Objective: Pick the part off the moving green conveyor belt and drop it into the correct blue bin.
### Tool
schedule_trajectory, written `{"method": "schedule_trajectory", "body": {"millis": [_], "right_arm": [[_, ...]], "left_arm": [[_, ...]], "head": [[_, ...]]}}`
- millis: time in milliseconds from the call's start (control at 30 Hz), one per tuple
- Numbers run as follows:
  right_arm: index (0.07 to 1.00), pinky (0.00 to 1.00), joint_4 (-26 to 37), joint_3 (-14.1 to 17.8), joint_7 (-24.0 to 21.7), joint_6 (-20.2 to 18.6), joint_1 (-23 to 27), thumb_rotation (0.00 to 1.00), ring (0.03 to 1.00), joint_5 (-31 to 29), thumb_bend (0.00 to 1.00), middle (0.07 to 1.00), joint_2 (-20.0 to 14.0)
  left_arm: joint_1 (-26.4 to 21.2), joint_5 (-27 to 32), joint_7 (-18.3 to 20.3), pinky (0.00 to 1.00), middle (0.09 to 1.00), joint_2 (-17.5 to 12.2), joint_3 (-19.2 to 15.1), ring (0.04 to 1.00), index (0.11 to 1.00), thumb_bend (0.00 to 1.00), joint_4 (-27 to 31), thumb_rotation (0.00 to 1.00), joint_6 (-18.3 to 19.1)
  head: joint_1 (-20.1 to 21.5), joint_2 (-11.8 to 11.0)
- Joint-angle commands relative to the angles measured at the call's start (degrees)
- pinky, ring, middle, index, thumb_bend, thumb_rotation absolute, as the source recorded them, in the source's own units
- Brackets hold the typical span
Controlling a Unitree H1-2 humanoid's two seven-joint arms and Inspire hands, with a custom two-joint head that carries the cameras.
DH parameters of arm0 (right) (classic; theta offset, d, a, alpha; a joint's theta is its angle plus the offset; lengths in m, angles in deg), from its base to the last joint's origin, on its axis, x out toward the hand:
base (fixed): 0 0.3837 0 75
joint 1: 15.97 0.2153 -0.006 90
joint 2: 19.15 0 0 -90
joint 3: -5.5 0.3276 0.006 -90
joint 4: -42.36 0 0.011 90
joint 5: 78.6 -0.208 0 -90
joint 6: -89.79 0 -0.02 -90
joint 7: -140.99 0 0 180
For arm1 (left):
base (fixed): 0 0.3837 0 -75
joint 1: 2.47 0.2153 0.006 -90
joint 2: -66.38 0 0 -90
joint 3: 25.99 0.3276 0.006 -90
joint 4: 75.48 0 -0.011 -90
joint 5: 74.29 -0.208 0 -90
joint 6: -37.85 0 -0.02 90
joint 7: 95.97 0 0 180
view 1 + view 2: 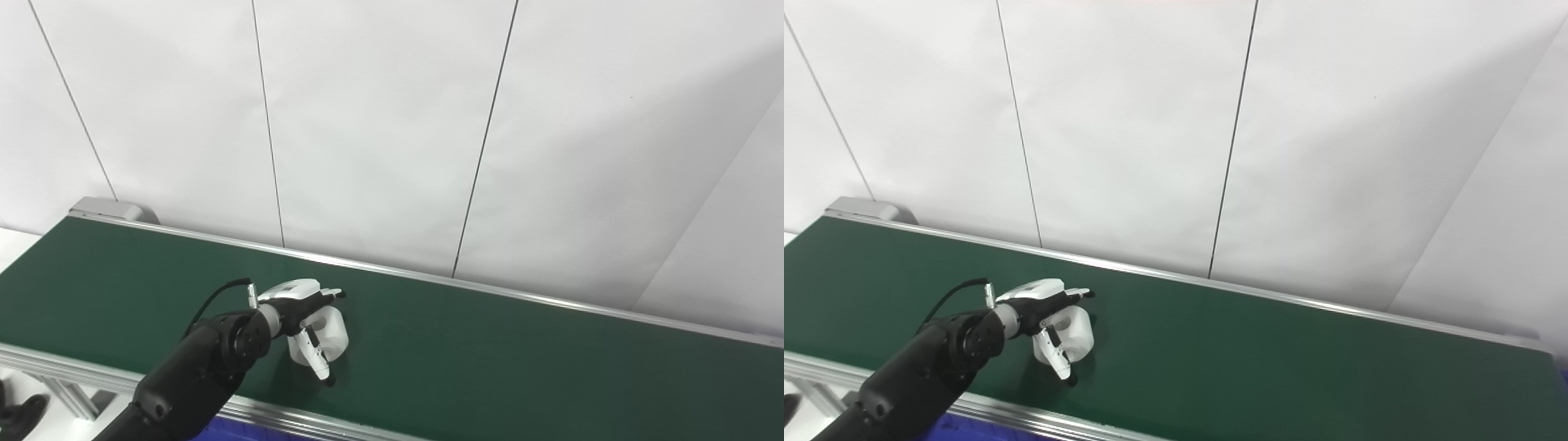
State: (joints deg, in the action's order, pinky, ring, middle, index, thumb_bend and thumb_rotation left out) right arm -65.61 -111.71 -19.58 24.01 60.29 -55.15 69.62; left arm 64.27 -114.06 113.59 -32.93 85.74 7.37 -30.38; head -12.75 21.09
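A white, rounded part with a hole in it (327,340) lies on the green conveyor belt (520,361), near its front edge. My left hand (303,312) reaches in from the bottom left and sits over the part. Its fingers (331,296) stretch across the part's top and its thumb (318,364) hangs down in front of it. The fingers are apart and not curled tight around the part, which rests on the belt. The part (1077,334) and the hand (1044,303) also show in the right eye view. My right hand is out of view.
The belt's metal front rail (288,419) runs along the bottom, and a back rail (490,288) runs along the white panelled wall. A sliver of blue bin (229,432) shows below the front rail. A grey end cap (107,209) is at the belt's far left.
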Motion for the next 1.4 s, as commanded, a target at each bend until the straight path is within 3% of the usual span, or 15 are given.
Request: {"method": "schedule_trajectory", "body": {"millis": [0,33,67,100,200,333,600,767,800,900,933,967,1000,1200,1367], "right_arm": [[1.000,0.80,1.7,-0.2,1.8,2.7,0.6,0.67,0.908,0.0,0.93,0.944,-0.7],[1.000,0.80,1.8,-0.4,1.9,2.7,0.6,0.67,0.907,-0.1,0.93,0.944,-0.8],[1.000,0.79,1.9,-0.3,1.7,2.7,0.5,0.67,0.908,-0.3,0.93,0.945,-0.8],[1.000,0.79,2.0,-0.3,1.6,2.7,0.5,0.67,0.910,-0.3,0.93,0.949,-0.9],[1.000,0.81,2.5,-0.2,1.0,2.7,0.2,0.66,0.919,-0.9,0.93,0.953,-0.9],[1.000,0.80,3.1,-0.2,1.1,2.7,0.0,0.65,0.909,-0.6,0.92,0.950,-0.9],[1.000,0.80,4.4,0.5,1.1,2.7,-0.9,0.68,0.911,0.6,0.93,0.948,-0.5],[1.000,0.78,7.0,1.3,0.1,2.7,-2.0,0.67,0.895,1.2,0.93,0.947,-0.2],[1.000,0.77,8.0,1.7,-0.5,2.6,-2.4,0.67,0.894,1.0,0.92,0.949,-0.1],[1.000,0.78,10.7,3.1,-2.2,2.3,-3.6,0.67,0.899,1.3,0.93,0.960,0.3],[1.000,0.78,11.9,3.6,-2.9,1.9,-4.2,0.67,0.900,1.4,0.93,0.960,0.4],[1.000,0.81,12.8,4.0,-3.4,1.6,-4.6,0.68,0.910,1.6,0.92,0.965,0.6],[1.000,0.83,13.8,4.4,-3.9,1.6,-5.0,0.68,0.916,1.7,0.92,0.968,0.8],[1.000,0.93,18.4,6.7,-7.3,0.0,-7.1,0.69,0.940,0.9,0.89,0.947,2.0],[1.000,0.90,20.8,8.4,-9.6,-1.4,-7.6,0.69,0.930,2.2,0.90,0.943,3.1]], "left_arm": [[1.1,0.2,-6.3,0.64,0.856,1.0,-1.4,0.744,0.795,0.76,-1.5,0.01,-2.8],[1.5,0.5,-9.0,0.49,0.639,1.8,-2.1,0.579,0.665,0.64,-2.4,0.00,-4.0],[2.0,1.1,-12.3,0.39,0.511,2.6,-2.9,0.472,0.586,0.56,-3.4,0.00,-6.1],[2.3,1.6,-14.5,0.34,0.468,3.1,-3.4,0.411,0.555,0.52,-4.2,0.00,-7.7],[3.0,2.6,-19.5,0.37,0.478,4.0,-4.6,0.397,0.539,0.50,-5.1,0.00,-11.5],[3.9,3.5,-21.8,0.46,0.515,4.1,-5.6,0.434,0.504,0.50,-3.5,0.00,-13.7],[8.8,7.7,-23.7,0.34,0.459,3.6,-9.0,0.371,0.545,0.49,3.4,0.00,-19.8],[15.2,16.5,-20.2,0.40,0.493,2.8,-11.9,0.406,0.540,0.50,13.9,0.00,-23.1],[16.4,18.4,-19.0,0.39,0.494,2.3,-12.2,0.405,0.543,0.49,16.3,0.00,-23.0],[19.6,23.0,-16.8,0.40,0.494,1.0,-12.4,0.406,0.545,0.49,20.2,0.00,-26.9],[21.1,23.5,-16.8,0.40,0.494,0.9,-11.9,0.406,0.545,0.49,20.1,0.00,-29.6],[22.1,23.8,-16.9,0.41,0.500,0.9,-11.6,0.412,0.535,0.50,19.9,0.00,-31.4],[23.6,24.1,-17.1,0.41,0.503,1.1,-11.0,0.415,0.529,0.50,19.0,0.00,-33.9],[29.6,24.0,-18.7,0.48,0.503,3.0,-9.3,0.448,0.509,0.50,12.7,0.00,-44.0],[31.8,23.0,-18.8,0.49,0.507,4.9,-7.5,0.449,0.505,0.50,7.0,0.00,-47.8]], "head": [[0.1,0.2],[0.1,0.2],[0.1,0.3],[0.1,0.3],[0.1,0.8],[0.3,1.5],[1.3,3.5],[4.3,9.4],[5.0,12.7],[6.0,14.5],[7.6,17.2],[7.6,17.2],[9.9,19.6],[14.8,23.7],[17.8,26.3]]}}
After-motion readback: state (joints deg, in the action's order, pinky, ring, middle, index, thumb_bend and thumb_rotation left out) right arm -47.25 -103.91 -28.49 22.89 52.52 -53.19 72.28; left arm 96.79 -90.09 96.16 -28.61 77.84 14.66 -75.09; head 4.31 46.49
